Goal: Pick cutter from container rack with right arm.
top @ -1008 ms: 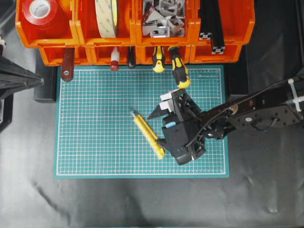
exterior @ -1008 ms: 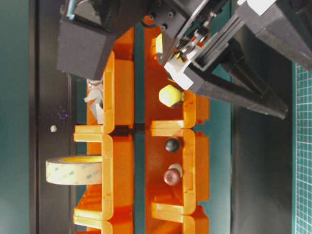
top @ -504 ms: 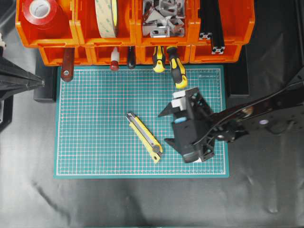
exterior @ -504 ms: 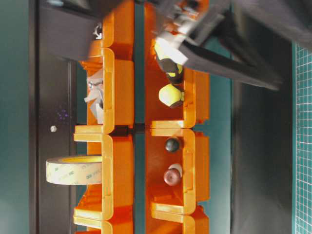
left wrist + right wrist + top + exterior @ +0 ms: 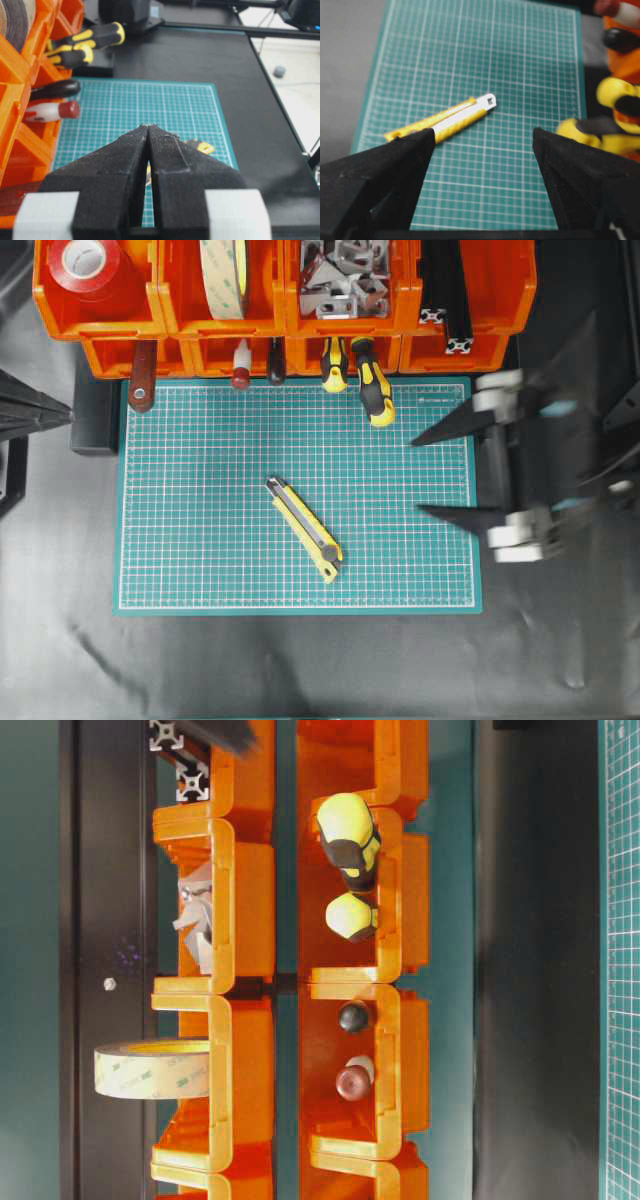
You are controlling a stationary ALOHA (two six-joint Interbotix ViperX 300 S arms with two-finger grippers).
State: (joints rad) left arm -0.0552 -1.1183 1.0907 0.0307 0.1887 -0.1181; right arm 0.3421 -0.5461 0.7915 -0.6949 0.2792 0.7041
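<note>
Slim yellow cutter (image 5: 305, 529) with grey centre strip, lying flat and slantwise on gridded green mat (image 5: 200, 490), atop wrinkled black table (image 5: 300, 660); glossy orange container rack (image 5: 180, 325) along far edge. Right jaws (image 5: 432, 475) spread wide, empty, blurred, at mat's right edge, well apart from cutter. Left jaws (image 5: 148, 131) pressed together, empty.

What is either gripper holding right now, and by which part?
Nothing. The right gripper is open and empty; the cutter lies free on the mat. The left gripper is shut on nothing.
</note>
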